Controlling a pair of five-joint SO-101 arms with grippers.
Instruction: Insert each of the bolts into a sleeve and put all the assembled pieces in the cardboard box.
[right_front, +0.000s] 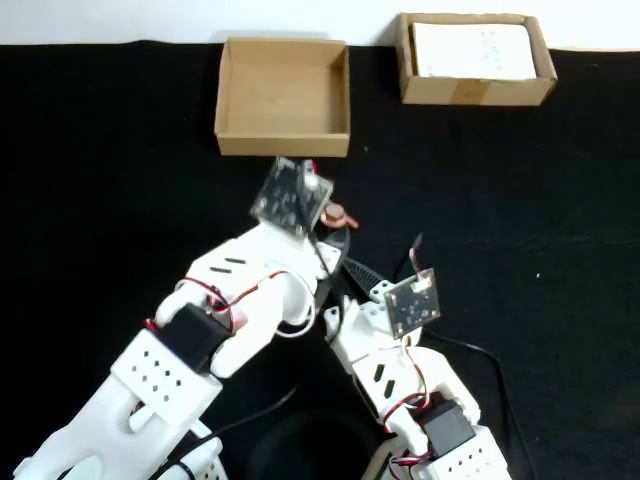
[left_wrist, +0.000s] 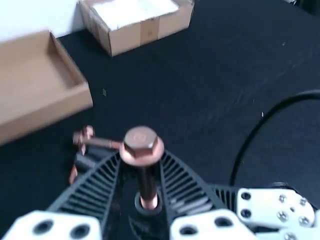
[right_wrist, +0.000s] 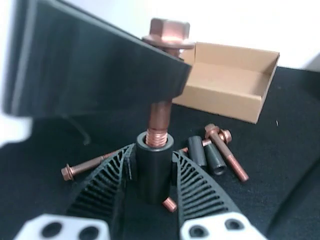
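Observation:
My left gripper (left_wrist: 142, 162) is shut on a copper bolt (left_wrist: 143, 145), just under its hex head. The bolt's threaded tip sits in the mouth of a black sleeve (right_wrist: 154, 170). My right gripper (right_wrist: 154, 175) is shut on that sleeve and holds it upright. In the high view both grippers meet at the table's middle, left gripper (right_front: 335, 222) above right gripper (right_front: 347, 268), with the bolt head (right_front: 338, 213) showing. Loose bolts (right_wrist: 226, 150) and two spare sleeves (right_wrist: 207, 154) lie on the black table behind. The empty cardboard box (right_front: 283, 95) stands just beyond.
A second cardboard box (right_front: 475, 60) holding white paper stands at the back right. Another loose bolt (right_wrist: 85, 167) lies beside the held sleeve. Black cables (right_front: 470, 350) run by the right arm. A dark round object (right_front: 310, 445) sits between the arm bases.

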